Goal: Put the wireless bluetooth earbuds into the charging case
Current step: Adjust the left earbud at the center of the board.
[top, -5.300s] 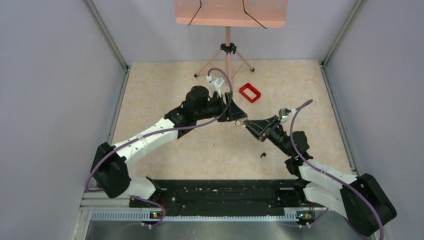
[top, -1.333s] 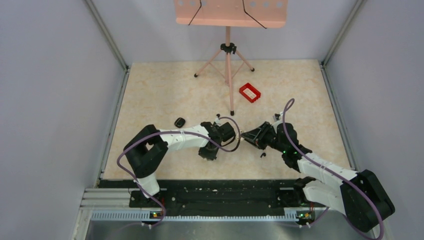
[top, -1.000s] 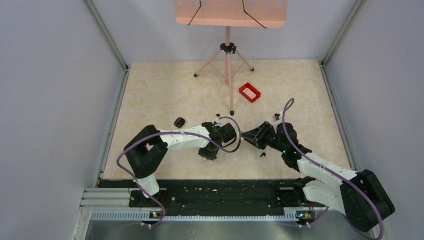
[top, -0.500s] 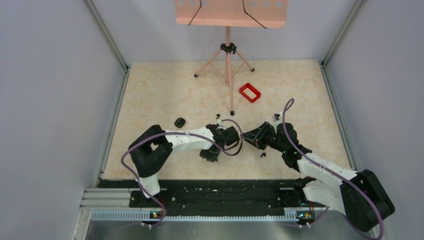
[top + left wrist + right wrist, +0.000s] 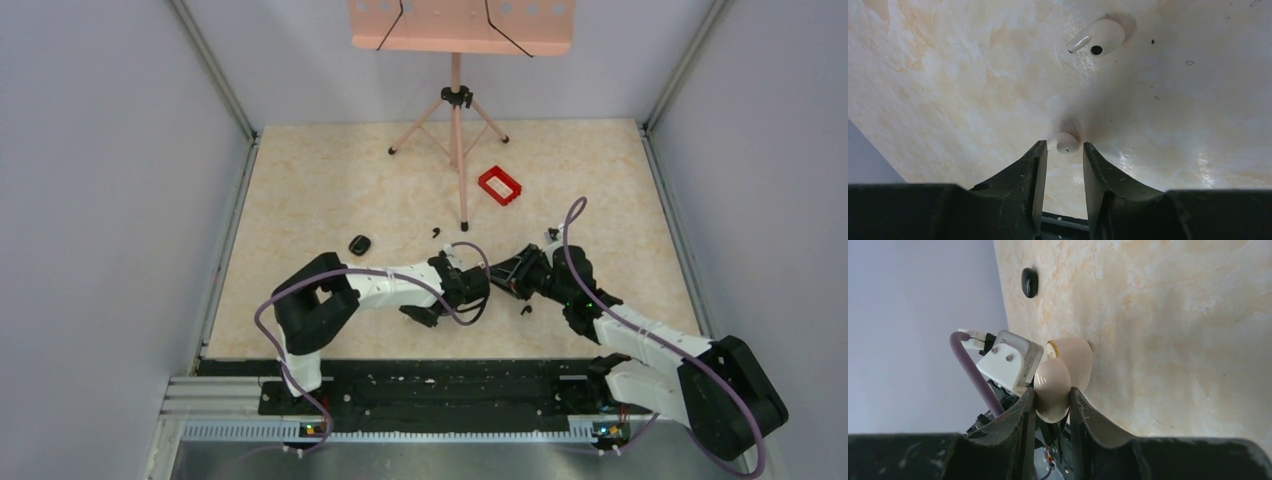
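left gripper (image 5: pixel 1064 150) straddling a white earbud (image 5: pixel 1066 142), right gripper (image 5: pixel 1052 392) holding the open case

the left gripper's jaws are standing apart low over the marbled table (image 5: pixel 320 200), with the earbud sitting in the gap at their tips; whether either finger is touching it cannot be told. a second white earbud (image 5: pixel 1096 37) is lying farther out. the right gripper is pinching the white charging case (image 5: pixel 1070 362), lid hinged open, just beside the left wrist. a black oval case (image 5: pixel 360 244) is lying well apart to the left, and two small black pieces (image 5: pixel 435 232) are lying near the arms.
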